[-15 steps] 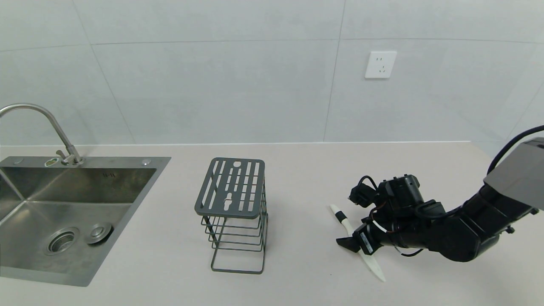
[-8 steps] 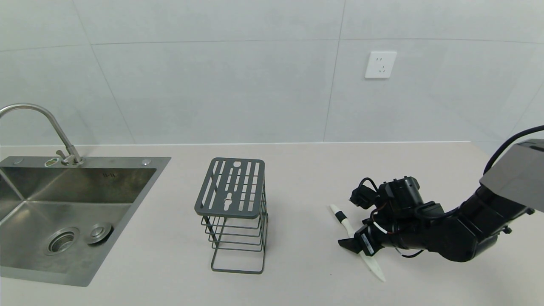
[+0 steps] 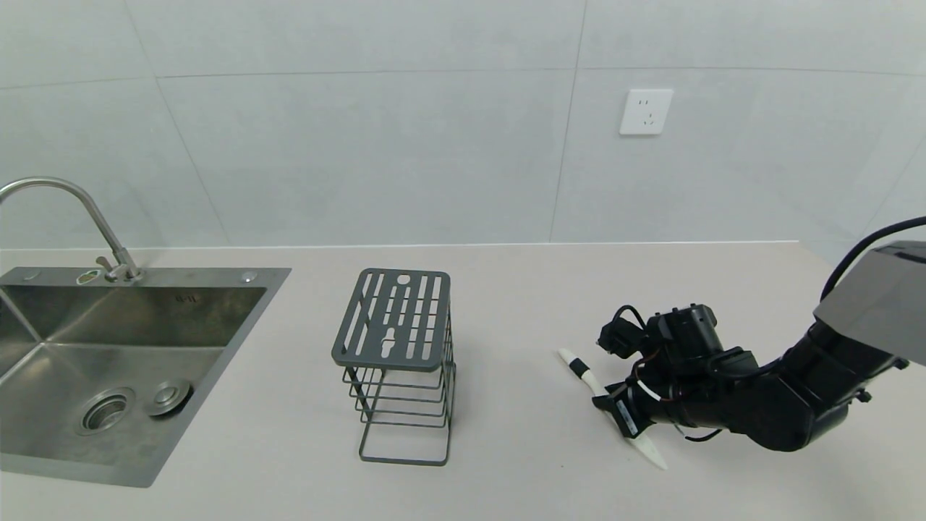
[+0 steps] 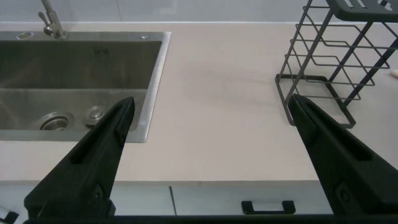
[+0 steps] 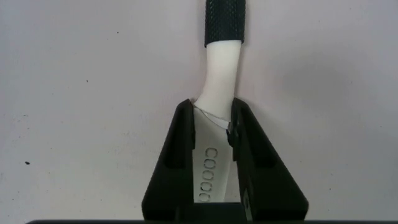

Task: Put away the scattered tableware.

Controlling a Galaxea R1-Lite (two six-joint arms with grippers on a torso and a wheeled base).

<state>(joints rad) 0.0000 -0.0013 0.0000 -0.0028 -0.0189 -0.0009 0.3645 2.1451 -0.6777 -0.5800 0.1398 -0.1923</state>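
Pale countertop runs below a tiled wall, and a grey wire rack stands upright near its middle, its slotted top plate bare. To the robot's right of the rack, well apart from it, is a white knife with a black band on its handle. It sits low at the counter, and I cannot tell whether it is resting there or just lifted. The right gripper is on it. In the right wrist view its fingers are pinched in on the flat white part just past the handle.

On the rack's other side is the sink. The left gripper hangs out in front of the counter between sink and rack, spread wide and holding nothing.

By my reading the task is at an early stage. The knife is gripped but not stowed, and nothing sits in the rack. What is left is to raise the knife, carry it across to the rack and lower its blade through a slot.
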